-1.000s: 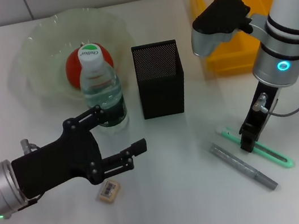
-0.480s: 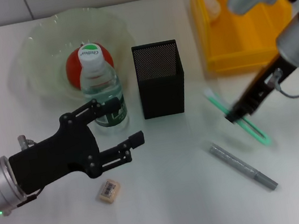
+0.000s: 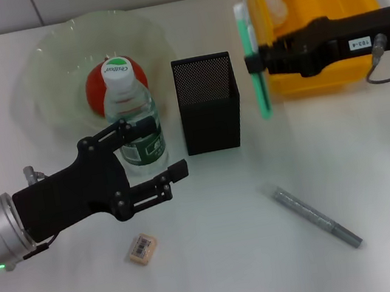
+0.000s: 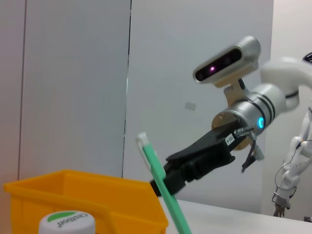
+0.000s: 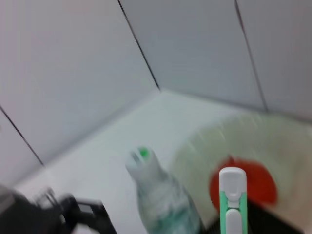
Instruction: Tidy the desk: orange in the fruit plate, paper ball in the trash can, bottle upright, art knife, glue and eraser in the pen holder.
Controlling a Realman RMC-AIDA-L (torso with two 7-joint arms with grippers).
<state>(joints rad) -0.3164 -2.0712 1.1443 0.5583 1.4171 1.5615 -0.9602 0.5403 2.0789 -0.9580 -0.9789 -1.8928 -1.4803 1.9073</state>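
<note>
Green art knife (image 3: pixel 253 61), clamped upright in right gripper (image 3: pixel 256 61) jaws near table's far edge, should be centred over pen holder (image 3: pixel 208 103) before release; left gripper (image 3: pixel 159 156) jaws wide, idle.

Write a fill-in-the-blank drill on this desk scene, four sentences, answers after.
1. The right gripper holds the green art knife beside the black ____.
2. The orange lies in the fruit ____.
3. The bottle stands ____.
4. The eraser lies on the ____.

Answers: pen holder; plate; upright; desk
</note>
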